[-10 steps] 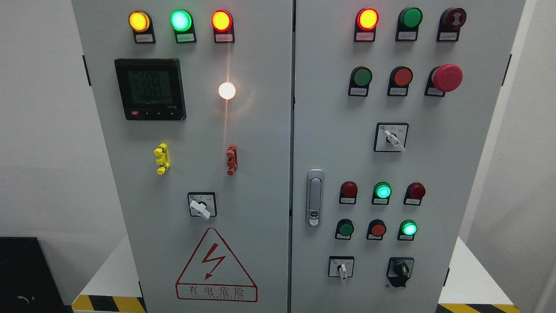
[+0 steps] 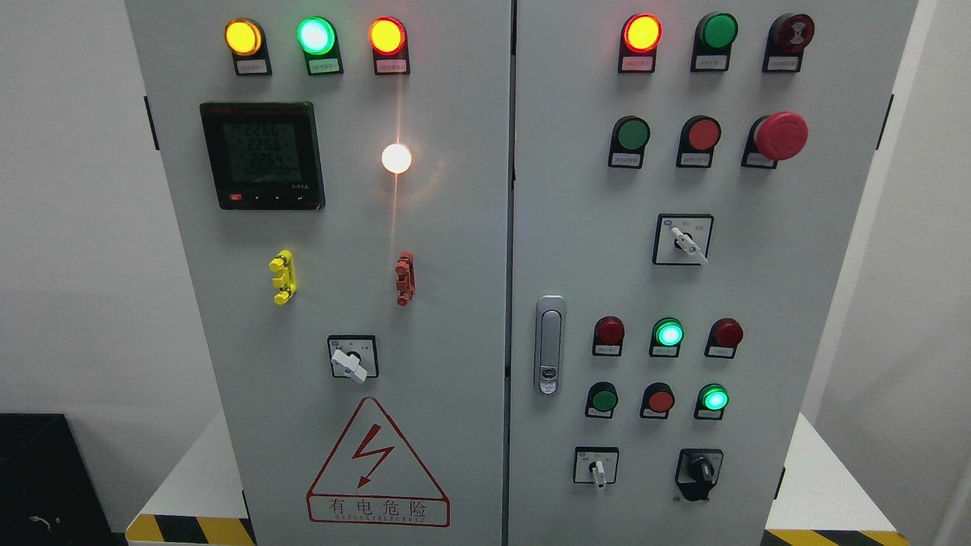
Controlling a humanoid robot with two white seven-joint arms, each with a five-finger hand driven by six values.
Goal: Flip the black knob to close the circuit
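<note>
Grey cabinet [image 2: 455, 303] carries black knob [image 2: 699, 472], untouched.

The grey cabinet [image 2: 485, 227] ran past the top and bottom edges, its upper rim and base cut off. Small label plates [image 2: 713, 63] under the lamps and buttons were too small to read, as were the meter digits [image 2: 260, 145]. A black box [image 2: 42, 474] at lower left was cropped by the frame.
</note>
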